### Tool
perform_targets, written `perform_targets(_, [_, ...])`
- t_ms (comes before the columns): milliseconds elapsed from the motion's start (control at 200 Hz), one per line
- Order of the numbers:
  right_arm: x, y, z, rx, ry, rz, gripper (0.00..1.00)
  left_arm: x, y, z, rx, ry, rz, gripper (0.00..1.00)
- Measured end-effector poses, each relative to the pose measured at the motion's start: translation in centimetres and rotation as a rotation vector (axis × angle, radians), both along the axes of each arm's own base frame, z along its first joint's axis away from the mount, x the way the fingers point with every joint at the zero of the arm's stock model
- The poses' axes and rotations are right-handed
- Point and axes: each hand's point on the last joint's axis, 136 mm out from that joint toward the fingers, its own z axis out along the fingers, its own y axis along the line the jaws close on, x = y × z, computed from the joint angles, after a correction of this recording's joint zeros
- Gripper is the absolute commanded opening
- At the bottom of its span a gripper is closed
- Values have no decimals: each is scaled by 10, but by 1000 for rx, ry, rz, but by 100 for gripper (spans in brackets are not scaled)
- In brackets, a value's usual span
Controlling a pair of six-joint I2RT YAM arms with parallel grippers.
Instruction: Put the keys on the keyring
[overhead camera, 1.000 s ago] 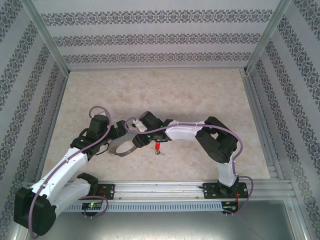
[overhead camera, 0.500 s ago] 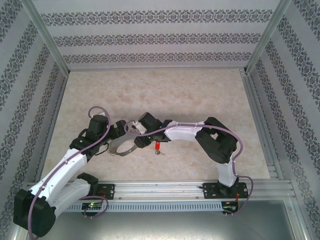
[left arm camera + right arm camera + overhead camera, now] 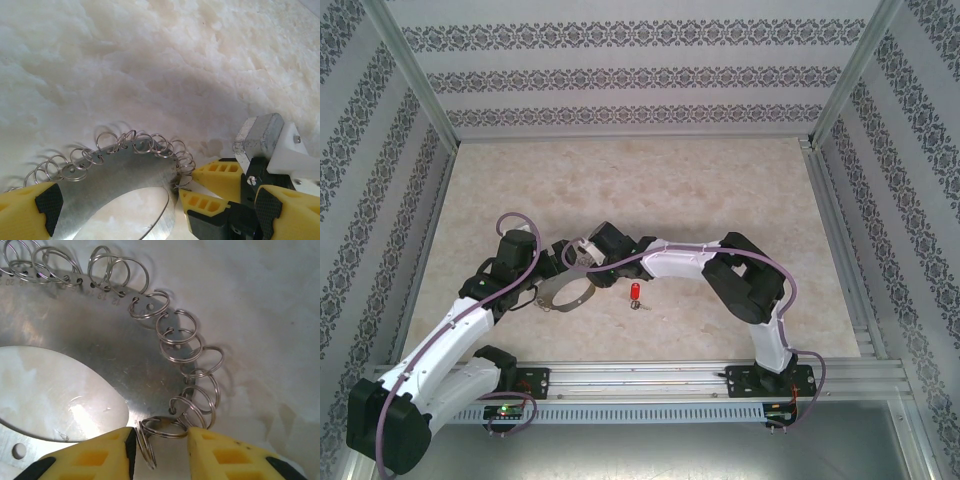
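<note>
From above, we see the keyring [image 3: 565, 300] lying on the counter [image 3: 720, 180] close to the arm bases, with the left hand [image 3: 548, 278] at its left edge and the right hand [image 3: 578, 262] at its far rim. The red-headed key [image 3: 636, 291] lies on the counter just to the right of the keyring, touched by neither hand. In the left wrist view, the left hand [image 3: 159, 212] is spread wide across the keyring [image 3: 120, 175], one finger over the edge of the metal and the other well clear of it. We judge it is not clamping. The right hand [image 3: 189, 185] noses in at the fringe of loops. In the right wrist view, the right hand [image 3: 161, 437] has its fingers still parted, with small wire rings at the gap between the tips, so we read none as pinched yet. We worry the thin round wire could slip out of a pinch. With the left hand loose, any pull could drag the whole keyring. The neighbouring loops crowd close and could snag.
</note>
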Motion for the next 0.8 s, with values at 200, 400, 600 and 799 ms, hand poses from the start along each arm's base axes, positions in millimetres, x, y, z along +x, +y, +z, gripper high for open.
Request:
perform_targets(200, [10,-9,0,2,8,-62,40,0,0,2,-5,-7,1,100])
perform_targets(400, [15,-36,19,88,48,-154,45,-2,-5,2,-19,-1,-29,100])
perform_targets(600, [6,-30,45,211,84,-171,46,-5,-28,-16,-67,76,-144,95])
perform_targets(799, [-7,-21,43,293,175,-165,43,-14,-40,-40,-102,151,-199,94])
